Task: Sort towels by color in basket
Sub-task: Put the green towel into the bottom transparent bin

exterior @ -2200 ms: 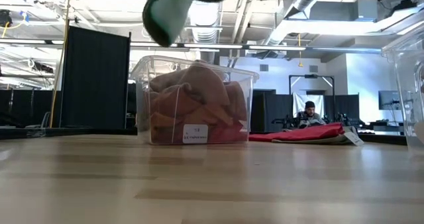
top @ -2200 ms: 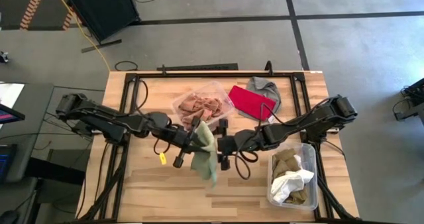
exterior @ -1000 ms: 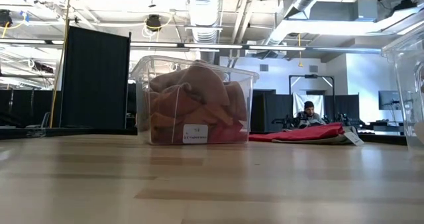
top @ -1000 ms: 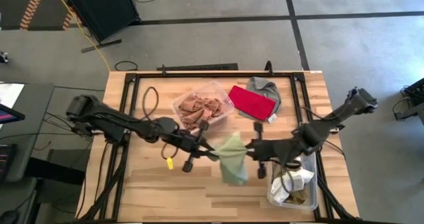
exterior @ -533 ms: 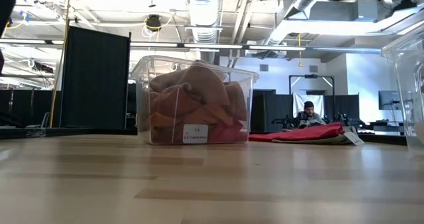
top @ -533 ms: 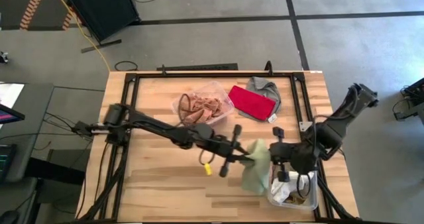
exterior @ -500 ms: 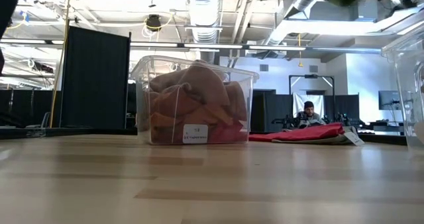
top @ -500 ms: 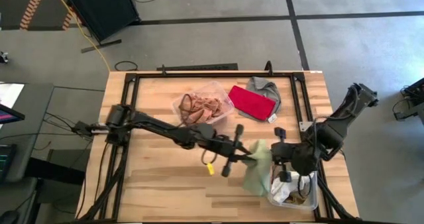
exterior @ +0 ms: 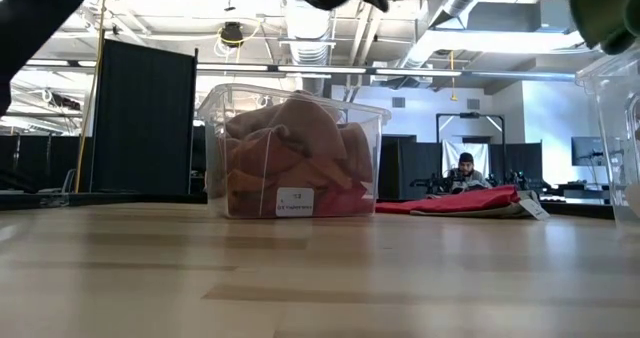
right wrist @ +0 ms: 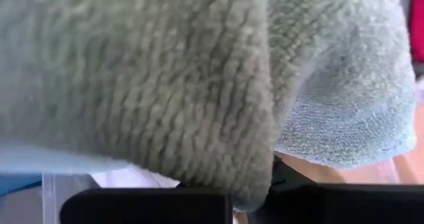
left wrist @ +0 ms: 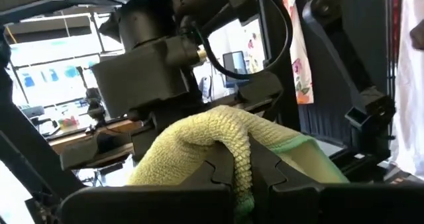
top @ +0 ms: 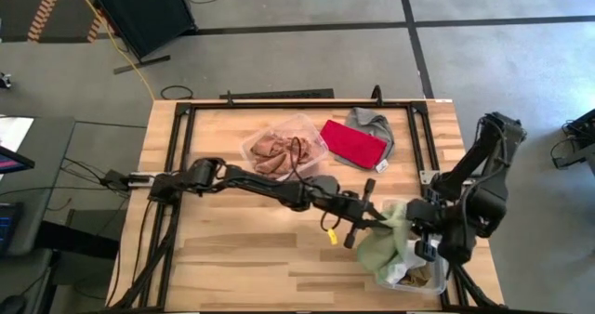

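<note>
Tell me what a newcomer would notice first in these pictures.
First, the pale green towel hanging over the near-right bin, pinched between the left gripper, stretched far across the table, and the right gripper. Next, the clear bin of rust-orange cloths at the table's middle back. Beside it, the red towel lies partly over a grey towel.

Pale green terry towel [top: 383, 242], plain, at the near-right clear plastic bin [top: 437, 281]. In that bin: white cloth [top: 404, 260] and tan-brown cloth [top: 420, 276]. Rust-orange cloths [top: 279, 151] in the far clear bin [top: 312, 129]. Beside it: plain red towel [top: 352, 144] on grey towel [top: 374, 123]. Light wooden table [top: 232, 249]; dark arms.
</note>
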